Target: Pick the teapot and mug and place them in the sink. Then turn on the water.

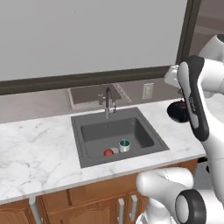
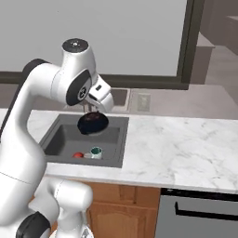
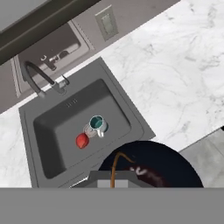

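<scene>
The claw [image 2: 89, 110] is seen pressed together above the right part of the sink [image 1: 77, 131]. A dark round teapot [image 2: 93, 123] hangs just under it, clear of the counter [image 1: 35, 148]. In the hand view the pot [image 3: 175, 168] is seen from above at the bottom, with a thin brown arched handle rising from it toward the claw. The pot appears to be pinched by that handle, though the fingertips themselves are hidden. In the left base view the pot [image 1: 176, 112] is seen to the right of the sink, below the white hand.

The mug [image 1: 125, 145] is found upright on the sink floor, toward the front, with its teal inside showing. A small red object is found just beside it, on its left in the left base view. The same pair is seen in the right base view, red object to the left of mug [image 2: 96, 151], and in the hand view, red object below and left of mug [image 3: 97, 123].

The tap [image 1: 107, 103] is set at the middle of the sink's back rim, with its spout curved over the basin. A wall outlet [image 1: 148, 90] is mounted behind the counter, to the right of the tap. Wooden cabinets [image 1: 87, 210] are seen under the counter.
</scene>
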You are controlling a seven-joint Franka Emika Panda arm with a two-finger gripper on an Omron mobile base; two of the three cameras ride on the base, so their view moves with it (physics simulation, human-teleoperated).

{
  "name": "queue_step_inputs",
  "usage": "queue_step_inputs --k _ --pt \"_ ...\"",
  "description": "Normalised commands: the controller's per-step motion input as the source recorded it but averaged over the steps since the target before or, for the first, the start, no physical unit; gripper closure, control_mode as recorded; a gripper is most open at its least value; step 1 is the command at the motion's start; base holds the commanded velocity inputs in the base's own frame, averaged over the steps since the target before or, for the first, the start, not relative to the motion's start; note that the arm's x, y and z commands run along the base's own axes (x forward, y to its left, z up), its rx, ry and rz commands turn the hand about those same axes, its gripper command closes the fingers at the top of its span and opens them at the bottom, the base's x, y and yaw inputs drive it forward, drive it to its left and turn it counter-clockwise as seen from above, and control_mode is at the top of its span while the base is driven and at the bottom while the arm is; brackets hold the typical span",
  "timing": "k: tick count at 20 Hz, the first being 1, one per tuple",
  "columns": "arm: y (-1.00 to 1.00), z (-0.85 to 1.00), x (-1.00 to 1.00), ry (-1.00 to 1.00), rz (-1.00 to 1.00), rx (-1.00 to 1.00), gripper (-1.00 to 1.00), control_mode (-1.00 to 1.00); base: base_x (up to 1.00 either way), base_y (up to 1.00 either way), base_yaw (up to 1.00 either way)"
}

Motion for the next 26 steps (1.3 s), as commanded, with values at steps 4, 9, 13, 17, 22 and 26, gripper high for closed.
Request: queue_step_inputs --k 4,9,13,17,22,26 --pt "0.0 0.0 0.0 0.0 0.0 0.0 1.0 1.0 0.49 0.25 -0.02" --pt "0.0 0.0 0.0 0.0 0.0 0.0 1.0 1.0 0.56 0.02 0.0" --pt "0.0 0.0 0.0 0.0 0.0 0.0 1.0 1.0 0.37 0.0 0.0" --pt "0.0 0.0 0.0 0.0 0.0 0.0 1.0 1.0 0.01 0.0 0.0" --pt "0.0 0.0 0.0 0.0 0.0 0.0 1.0 1.0 0.0 0.0 0.0" --pt "0.0 0.0 0.0 0.0 0.0 0.0 1.0 1.0 0.0 0.0 0.0"
